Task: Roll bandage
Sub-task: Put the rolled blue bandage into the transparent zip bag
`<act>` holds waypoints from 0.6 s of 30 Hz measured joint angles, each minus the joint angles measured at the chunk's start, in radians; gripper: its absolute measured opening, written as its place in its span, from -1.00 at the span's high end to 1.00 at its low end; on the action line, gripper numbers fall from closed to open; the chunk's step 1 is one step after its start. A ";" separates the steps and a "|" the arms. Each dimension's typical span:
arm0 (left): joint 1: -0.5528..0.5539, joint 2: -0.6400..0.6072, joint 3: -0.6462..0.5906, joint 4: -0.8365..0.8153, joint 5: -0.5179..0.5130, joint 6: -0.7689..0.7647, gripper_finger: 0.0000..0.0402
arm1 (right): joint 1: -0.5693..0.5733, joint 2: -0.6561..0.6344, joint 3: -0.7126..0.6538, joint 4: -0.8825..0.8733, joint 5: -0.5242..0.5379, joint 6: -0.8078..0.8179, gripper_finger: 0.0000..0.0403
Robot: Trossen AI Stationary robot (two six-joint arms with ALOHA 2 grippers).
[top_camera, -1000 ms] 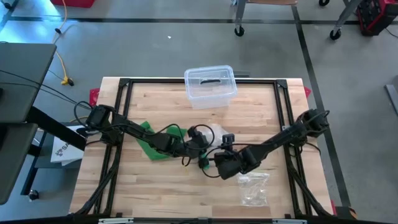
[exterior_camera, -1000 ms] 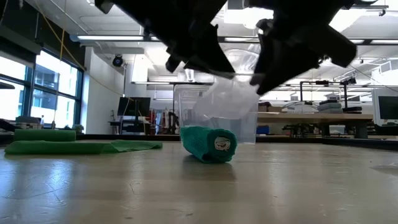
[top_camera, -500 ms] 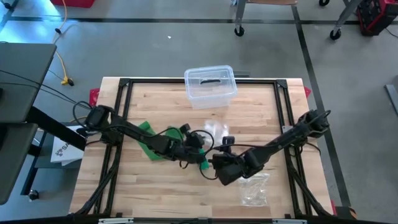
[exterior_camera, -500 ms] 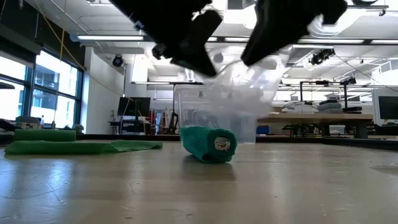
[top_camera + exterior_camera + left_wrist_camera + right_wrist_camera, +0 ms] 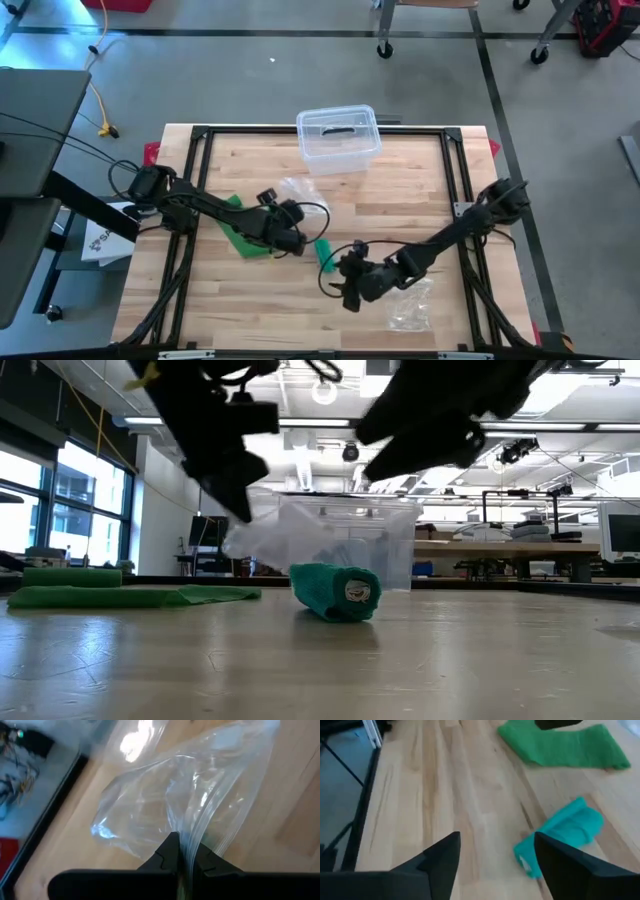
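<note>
A teal rolled bandage (image 5: 325, 252) lies on its side on the wooden table (image 5: 420, 200); it also shows in the low view (image 5: 335, 592) and the right wrist view (image 5: 560, 837). A green unrolled bandage (image 5: 240, 228) lies flat to its left. My left gripper (image 5: 290, 212) is shut on a clear plastic bag (image 5: 300, 190), left of and beyond the roll. My right gripper (image 5: 342, 284) is open and empty, near the roll's near side, its fingers (image 5: 445, 857) pointing toward the table's left. My left gripper pinches the clear bag between its two shut fingers (image 5: 167, 852) at the bag's ridged edge strip (image 5: 192, 832). The rest of the bag (image 5: 150, 800) spreads out beyond the fingertips. In the low view the bag (image 5: 290, 540) hangs clear above the table.
A clear lidded container (image 5: 338, 138) stands at the table's far edge. A second clear plastic bag (image 5: 408, 302) lies near the front edge, right of my right gripper. A black frame (image 5: 200, 135) runs around the table.
My left gripper has carried the clear bag toward the table's left and far side, away from above the roll. My right gripper, which was at the bag, is now off it and has gone toward the near edge. The teal roll has stayed still.
</note>
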 joint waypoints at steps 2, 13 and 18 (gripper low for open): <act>-0.003 0.000 -0.013 -0.033 0.024 -0.040 1.00 | -0.012 0.015 -0.019 0.045 0.004 -0.027 -0.25; -0.019 -0.027 -0.168 0.033 0.079 -0.171 1.00 | -0.072 0.248 0.212 -0.256 0.154 0.168 -0.26; -0.037 -0.029 -0.208 0.129 0.099 -0.171 1.00 | -0.098 0.378 0.389 -0.558 0.112 0.360 -0.26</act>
